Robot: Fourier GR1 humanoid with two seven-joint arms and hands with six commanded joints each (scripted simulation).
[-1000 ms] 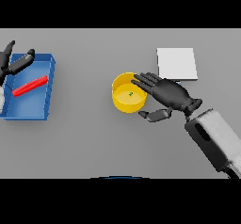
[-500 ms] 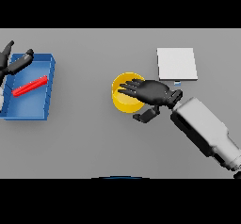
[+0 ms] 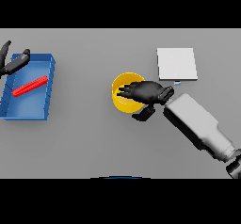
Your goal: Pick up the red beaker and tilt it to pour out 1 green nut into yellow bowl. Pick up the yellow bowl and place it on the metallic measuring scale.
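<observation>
We see one yellow bowl (image 3: 123,100) under our right hand (image 3: 147,92), fingers spread over it, thumb outside; one scale (image 3: 176,64) beyond.

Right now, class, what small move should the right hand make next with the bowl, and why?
Probably close round the yellow bowl. The right hand lies over the bowl's right rim, fingers spread above it and thumb outside, and the metallic scale sits apart, up and to the right.

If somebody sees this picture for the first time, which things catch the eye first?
Mid-table, the right robot hand reaches over the yellow bowl, fingers across its rim. At the far left sits a blue tray holding a red beaker, with the left robot hand at its corner. A pale scale lies behind the bowl.
</observation>
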